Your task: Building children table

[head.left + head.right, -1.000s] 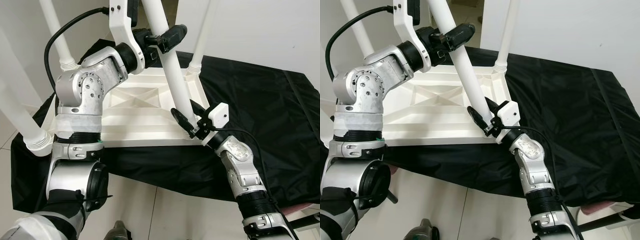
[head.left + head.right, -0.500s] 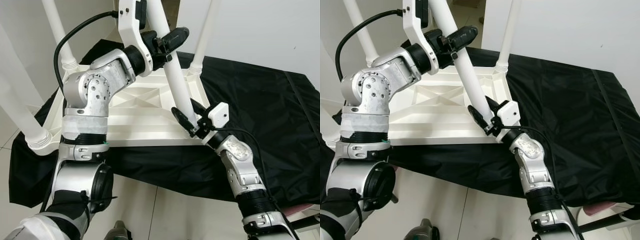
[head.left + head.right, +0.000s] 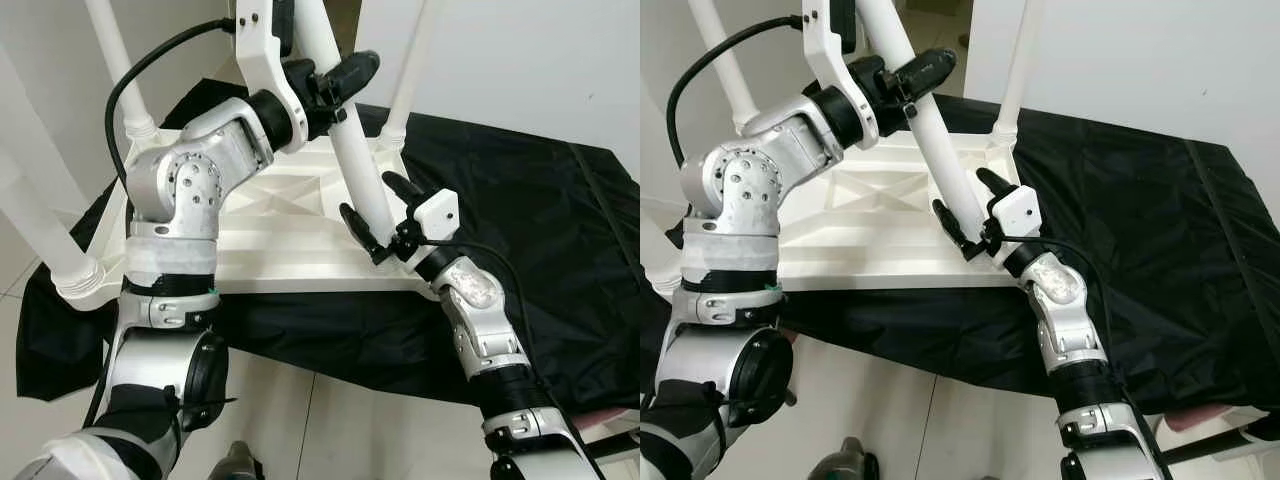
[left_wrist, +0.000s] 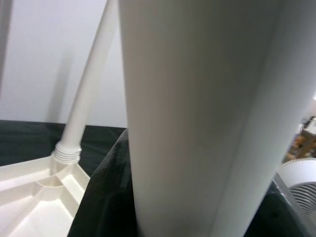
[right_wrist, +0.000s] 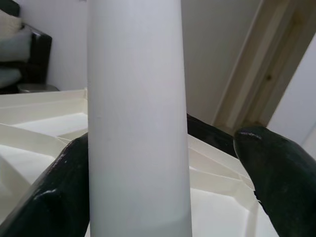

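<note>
A white plastic children's table top (image 3: 290, 225) is laid upside down on a black cloth (image 3: 520, 200) that covers the surface. Three white legs are seen screwed upright into its corners: one at the near left corner (image 3: 40, 230), one at the far left (image 3: 115, 60), one at the far right (image 3: 405, 70). A fourth white leg (image 3: 355, 165) is held tilted over the near right corner, its lower end close to the socket there; whether it is seated cannot be told.

The upper part of this leg is clamped by the left hand (image 3: 335, 80), whose black fingers are closed around it. The lower part is straddled by the right hand (image 3: 375, 215); its fingers (image 5: 49, 197) are spread, one against the leg and the other (image 5: 276, 173) apart from it.

Pale floor tiles (image 3: 330, 420) are visible below the cloth's edge.
</note>
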Robot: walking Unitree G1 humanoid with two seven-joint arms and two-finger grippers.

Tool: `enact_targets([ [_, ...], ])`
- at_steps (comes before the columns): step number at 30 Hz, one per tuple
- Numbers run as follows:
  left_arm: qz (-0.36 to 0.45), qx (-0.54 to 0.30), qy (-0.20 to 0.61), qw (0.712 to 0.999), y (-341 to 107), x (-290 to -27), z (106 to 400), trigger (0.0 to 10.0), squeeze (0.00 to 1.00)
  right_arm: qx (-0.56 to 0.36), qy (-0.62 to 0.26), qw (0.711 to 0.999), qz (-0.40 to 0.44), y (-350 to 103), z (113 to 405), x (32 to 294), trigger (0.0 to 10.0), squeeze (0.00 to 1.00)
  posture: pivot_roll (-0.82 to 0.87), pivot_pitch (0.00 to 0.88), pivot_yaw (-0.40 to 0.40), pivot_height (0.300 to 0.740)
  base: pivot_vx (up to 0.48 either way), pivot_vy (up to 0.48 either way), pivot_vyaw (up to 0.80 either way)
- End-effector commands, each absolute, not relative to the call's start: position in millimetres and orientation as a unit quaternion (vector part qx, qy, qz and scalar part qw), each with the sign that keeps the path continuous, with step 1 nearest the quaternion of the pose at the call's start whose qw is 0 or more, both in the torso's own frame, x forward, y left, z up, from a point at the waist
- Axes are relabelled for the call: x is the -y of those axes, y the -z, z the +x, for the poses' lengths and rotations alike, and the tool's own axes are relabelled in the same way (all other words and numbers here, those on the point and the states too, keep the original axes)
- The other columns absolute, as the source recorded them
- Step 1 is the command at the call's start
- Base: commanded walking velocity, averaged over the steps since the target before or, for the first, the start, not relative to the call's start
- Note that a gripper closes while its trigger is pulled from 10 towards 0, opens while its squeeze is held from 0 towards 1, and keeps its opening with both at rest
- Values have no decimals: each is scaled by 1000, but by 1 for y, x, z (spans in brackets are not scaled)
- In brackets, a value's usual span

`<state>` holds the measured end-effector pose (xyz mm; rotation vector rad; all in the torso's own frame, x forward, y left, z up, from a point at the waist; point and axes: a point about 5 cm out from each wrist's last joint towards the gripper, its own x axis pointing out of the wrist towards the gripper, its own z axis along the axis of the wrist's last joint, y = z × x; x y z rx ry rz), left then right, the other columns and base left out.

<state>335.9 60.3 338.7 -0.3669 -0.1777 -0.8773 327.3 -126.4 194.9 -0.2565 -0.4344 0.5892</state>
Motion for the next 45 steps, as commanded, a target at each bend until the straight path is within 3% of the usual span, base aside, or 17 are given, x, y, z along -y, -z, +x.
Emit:
enact_targets([
  [1,-167,104,444,874,-348,-52,328,10000,0,192,-267,934,-139,-193,333,132,10000,1000,128,0,-35,740,0,0,0],
  [3,-160,111,437,878,-350,-51,327,10000,0,185,-256,937,-147,-193,335,132,10000,1000,129,0,-35,740,0,0,0],
  [4,-135,132,428,884,-355,-46,323,10000,0,170,-250,940,-160,-195,339,128,10000,0,128,0,-37,740,0,0,0],
  [9,-78,173,397,898,-361,-33,317,10000,0,132,-254,941,-181,-196,344,113,10000,0,133,0,-45,740,0,0,0],
  [20,-76,197,377,902,-360,-14,312,10000,0,111,-207,953,-193,-206,353,98,10000,0,127,6,-58,740,0,0,0],
  [40,-65,211,377,899,-359,-4,308,10000,0,99,-161,959,-212,-215,358,103,10000,0,128,8,-54,740,0,0,0],
  [41,-65,211,377,899,-359,-4,308,10000,0,99,-161,958,-216,-215,358,104,8471,0,128,8,-54,740,0,0,0],
  [43,-65,211,377,899,-359,-4,308,10000,0,99,-161,958,-216,-215,358,104,8471,0,128,8,-54,740,0,0,0],
  [44,-65,212,377,899,-359,-3,308,10000,0,101,-160,957,-219,-215,358,104,6667,0,128,7,-55,740,0,0,0],
  [45,-65,211,378,899,-359,-3,308,10000,0,104,-163,955,-223,-216,358,104,2510,0,128,7,-55,740,0,0,0],
])
